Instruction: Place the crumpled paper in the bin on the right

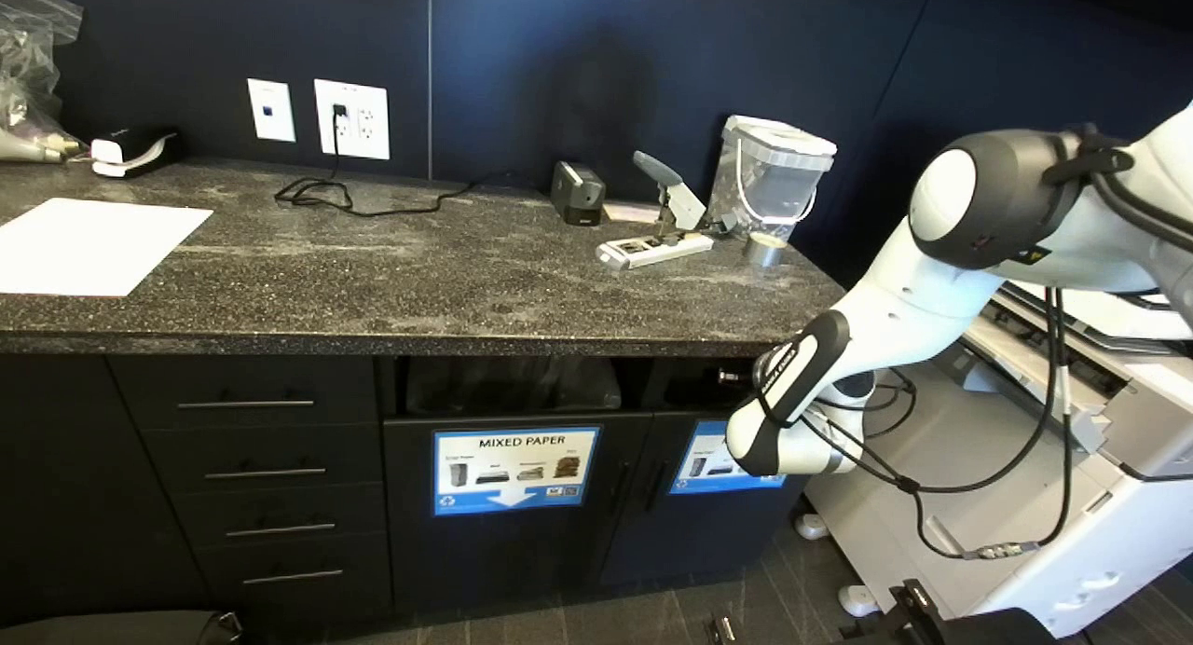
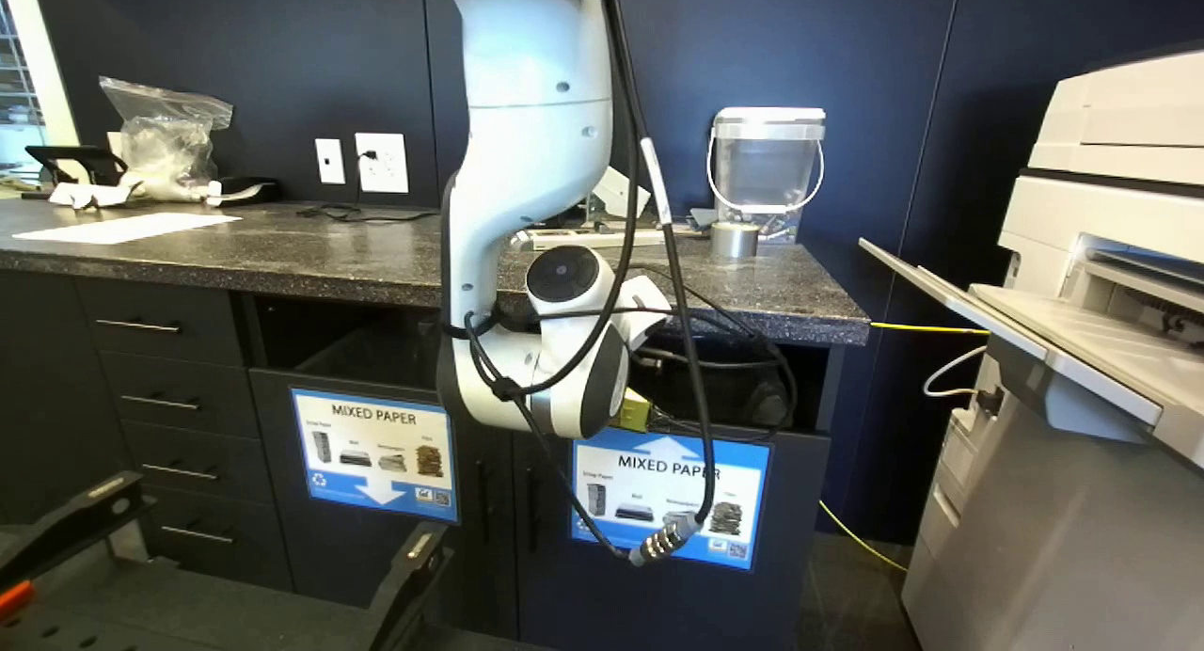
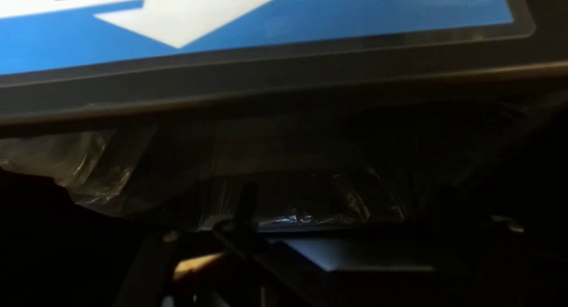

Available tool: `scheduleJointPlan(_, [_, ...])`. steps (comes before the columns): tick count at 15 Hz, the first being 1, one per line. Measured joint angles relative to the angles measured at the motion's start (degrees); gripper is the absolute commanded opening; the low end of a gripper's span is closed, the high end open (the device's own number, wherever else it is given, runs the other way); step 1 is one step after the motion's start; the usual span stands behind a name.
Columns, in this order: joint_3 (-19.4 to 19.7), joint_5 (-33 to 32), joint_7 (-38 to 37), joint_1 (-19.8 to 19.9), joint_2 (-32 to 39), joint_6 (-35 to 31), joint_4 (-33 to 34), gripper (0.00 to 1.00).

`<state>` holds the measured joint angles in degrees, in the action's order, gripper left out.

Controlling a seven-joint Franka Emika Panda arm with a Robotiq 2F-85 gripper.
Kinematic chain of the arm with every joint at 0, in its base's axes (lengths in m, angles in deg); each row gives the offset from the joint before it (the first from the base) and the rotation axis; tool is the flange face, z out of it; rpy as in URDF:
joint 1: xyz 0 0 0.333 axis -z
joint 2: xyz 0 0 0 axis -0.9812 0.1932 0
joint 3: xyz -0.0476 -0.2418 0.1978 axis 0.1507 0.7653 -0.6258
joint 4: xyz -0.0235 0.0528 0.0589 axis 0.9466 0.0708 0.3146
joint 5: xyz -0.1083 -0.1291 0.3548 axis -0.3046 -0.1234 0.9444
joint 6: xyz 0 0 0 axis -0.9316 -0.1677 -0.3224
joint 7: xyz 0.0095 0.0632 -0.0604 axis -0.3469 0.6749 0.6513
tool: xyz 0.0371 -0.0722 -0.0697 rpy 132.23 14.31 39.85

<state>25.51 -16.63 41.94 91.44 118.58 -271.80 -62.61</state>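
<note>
My hand (image 3: 204, 245) is at the mouth of the bin on the right (image 2: 734, 397), but in the wrist view it is only a dim shape in deep shadow: I can't make out how wide its fingers stand, or whether they have hold of anything. I can't make out the crumpled paper either, so I can't say where it lies. Inside the opening a clear plastic liner (image 3: 102, 171) hangs in folds and catches a little light. Low in the wrist view there is a pale bluish patch (image 3: 368, 253), too dim to name. On the bin's front I see the blue label (image 3: 377, 14), upside down from here, its white arrow (image 3: 186, 21) pointing toward the opening.

In both exterior views my arm (image 2: 536, 49) bends down at the front of the worktop (image 1: 419, 281), black cables (image 2: 506, 389) looped about it. Beside that bin is the left bin (image 1: 513, 384). At the worktop's right end a clear bucket (image 1: 769, 184) stands just behind a short silver cylinder (image 1: 765, 250); near them is what looks like a stapler (image 1: 657, 249), its top raised. A white sheet (image 1: 93, 244) lies flat at the far left.
</note>
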Motion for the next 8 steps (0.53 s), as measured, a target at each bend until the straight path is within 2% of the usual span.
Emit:
scheduleJointPlan(2, [0.00, -2.58, 0.00, 0.67, -5.16, 4.29, -5.21, 1.00])
scheduleJointPlan(5, [-0.81, -7.44, 0.03, 2.24, -14.28, 14.22, -12.22, 1.00])
scheduleJointPlan(8, [-5.46, -12.67, 1.48, 7.02, -24.05, 27.99, -17.54, 1.00])
